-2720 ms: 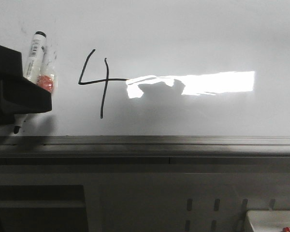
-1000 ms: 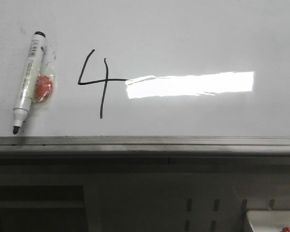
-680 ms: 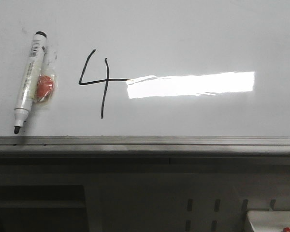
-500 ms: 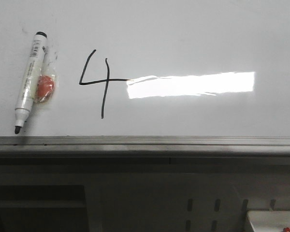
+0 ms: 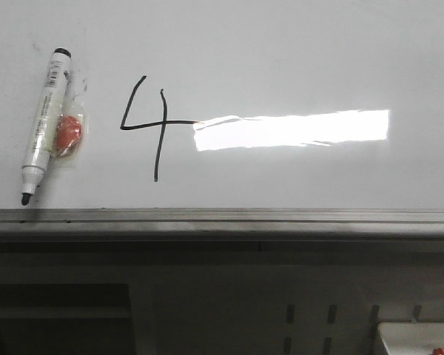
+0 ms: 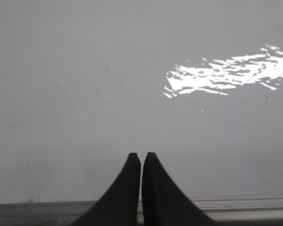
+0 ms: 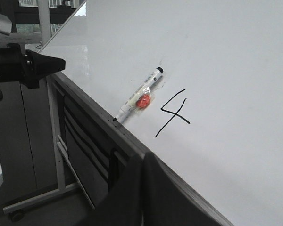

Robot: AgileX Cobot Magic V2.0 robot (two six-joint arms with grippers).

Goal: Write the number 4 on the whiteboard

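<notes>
On the whiteboard (image 5: 281, 59) the number 4 (image 5: 148, 126) looks finished, so the marker (image 5: 43, 122) lies released beside it, both grippers (image 6: 141, 157) (image 7: 142, 160) closed and empty.

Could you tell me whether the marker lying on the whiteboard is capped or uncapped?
Uncapped: the marker shows its bare dark tip near the whiteboard's lower edge.
</notes>
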